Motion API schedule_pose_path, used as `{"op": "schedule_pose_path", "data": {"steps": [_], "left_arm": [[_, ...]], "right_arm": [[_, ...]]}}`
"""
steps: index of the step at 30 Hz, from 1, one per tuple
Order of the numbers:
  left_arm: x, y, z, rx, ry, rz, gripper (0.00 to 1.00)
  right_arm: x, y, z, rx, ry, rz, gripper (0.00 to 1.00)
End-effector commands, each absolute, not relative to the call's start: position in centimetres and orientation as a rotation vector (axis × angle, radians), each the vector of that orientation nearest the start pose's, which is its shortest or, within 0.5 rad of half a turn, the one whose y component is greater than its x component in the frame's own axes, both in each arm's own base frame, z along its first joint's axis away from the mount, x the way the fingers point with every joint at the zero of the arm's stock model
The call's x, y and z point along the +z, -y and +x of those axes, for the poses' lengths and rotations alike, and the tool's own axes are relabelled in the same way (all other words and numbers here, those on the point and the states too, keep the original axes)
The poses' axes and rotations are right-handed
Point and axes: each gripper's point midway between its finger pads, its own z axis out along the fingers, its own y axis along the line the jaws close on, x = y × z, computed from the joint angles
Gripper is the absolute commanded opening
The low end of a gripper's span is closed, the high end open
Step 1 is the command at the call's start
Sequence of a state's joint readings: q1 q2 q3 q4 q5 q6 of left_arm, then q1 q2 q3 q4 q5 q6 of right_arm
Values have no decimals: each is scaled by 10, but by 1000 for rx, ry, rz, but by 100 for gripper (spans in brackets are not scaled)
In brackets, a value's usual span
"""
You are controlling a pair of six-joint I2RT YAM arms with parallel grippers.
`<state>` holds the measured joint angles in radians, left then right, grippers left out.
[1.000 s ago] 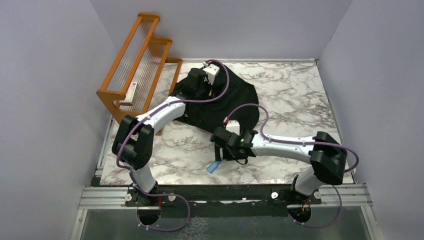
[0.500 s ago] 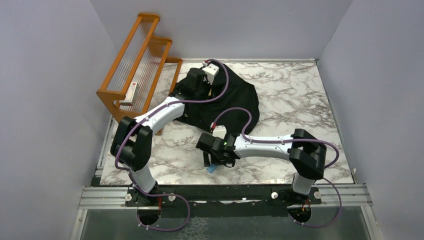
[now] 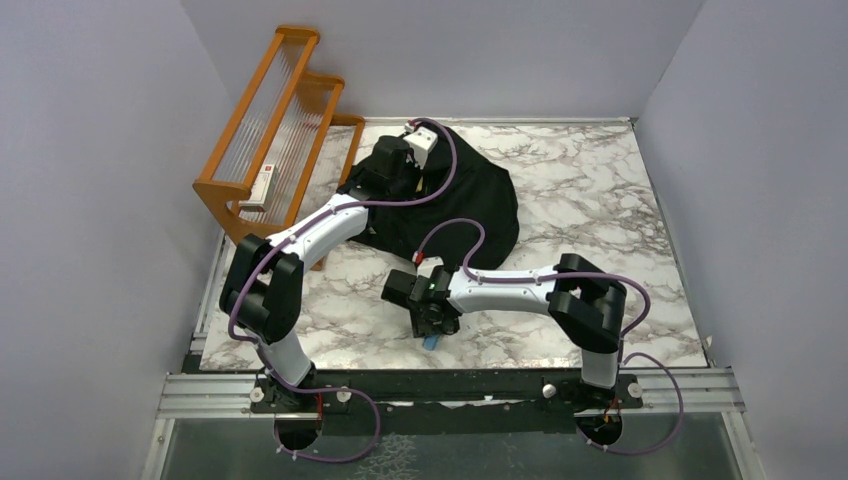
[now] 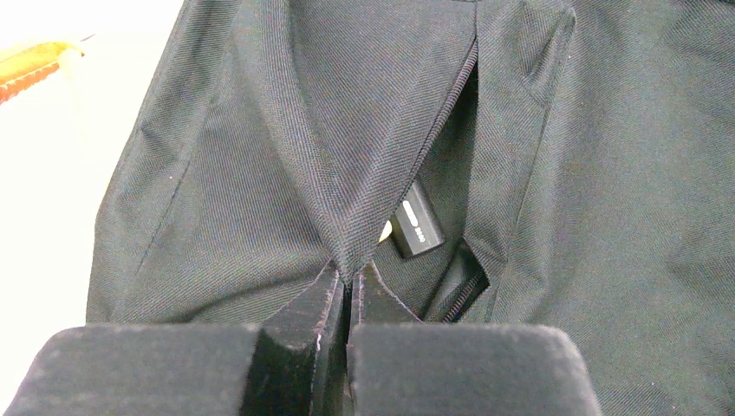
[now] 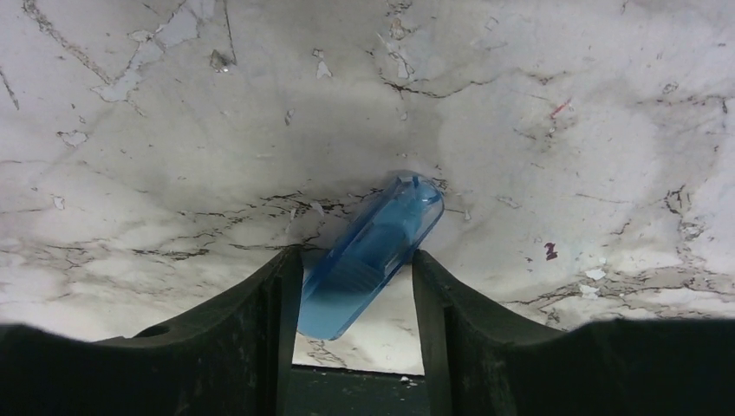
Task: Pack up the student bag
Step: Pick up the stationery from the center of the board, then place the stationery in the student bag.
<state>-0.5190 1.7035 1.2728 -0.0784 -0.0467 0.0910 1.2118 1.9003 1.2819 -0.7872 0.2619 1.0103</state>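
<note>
Lying slumped toward the far middle of the white, grey-veined marble worktop [image 3: 600, 200], the large soft black fabric backpack [image 3: 470, 205] is a crumpled heap, its left edge near the foot of an orange-brown wooden rack with clear slats [image 3: 265, 140]. A small white item with a red mark [image 3: 263, 185] sits on the rack's lowest tier.

The left arm reaches out over the backpack. In the left wrist view, the left hand [image 4: 348, 286] has its two dark fingers pressed together, pinching a raised fold of the black twill fabric right at the edge of a zip opening. The fold stands up in a peak from the fingertips, and the zip runs diagonally up along its right side. Within the gap of the opening lies a small black rectangular item with a pale oval mark [image 4: 418, 227], tilted; something small and yellowish shows just beside it, too little to tell what.

The right arm bends across the near part of the worktop, just in front of the backpack. The right hand [image 5: 355, 260] is spread, one finger on either side of a translucent blue plastic oblong object [image 5: 373, 251] that lies flat and askew on the marble. Whether the fingers touch it cannot be told.
</note>
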Motion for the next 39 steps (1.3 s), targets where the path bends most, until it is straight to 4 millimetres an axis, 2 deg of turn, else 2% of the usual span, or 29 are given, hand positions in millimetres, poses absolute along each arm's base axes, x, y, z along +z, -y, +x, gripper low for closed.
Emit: {"op": "schedule_pose_path", "data": {"steps": [1,7,14,18,21,25,31,39], "left_arm": [[207,237,441,-219,-1908,569,0],[208,234,441,-198,-1906,566,0],[209,235,441,-206,-1904,567,0],[209,236,440,-214,-1903,570,0],[210,235,441,-210,-1902,569,0],[210,235,441,-207,-1901,568,0],[208,235,440,-210,-1904,571,0],[206,239,440,-228,-1909,578,0]], "right_arm": [[21,-324,135,12,-2834,-250,49],[23,-305,150,15,-2802,-194,30],[45,-276,196,38,-2674,-312,29],[49,-262,210,136,-2636,-428,29],[45,-257,209,160,-2636,-494,32],[29,-256,202,155,-2681,-548,34],[16,-251,194,144,-2725,-518,37],[8,-234,185,64,-2775,-445,56]]}}
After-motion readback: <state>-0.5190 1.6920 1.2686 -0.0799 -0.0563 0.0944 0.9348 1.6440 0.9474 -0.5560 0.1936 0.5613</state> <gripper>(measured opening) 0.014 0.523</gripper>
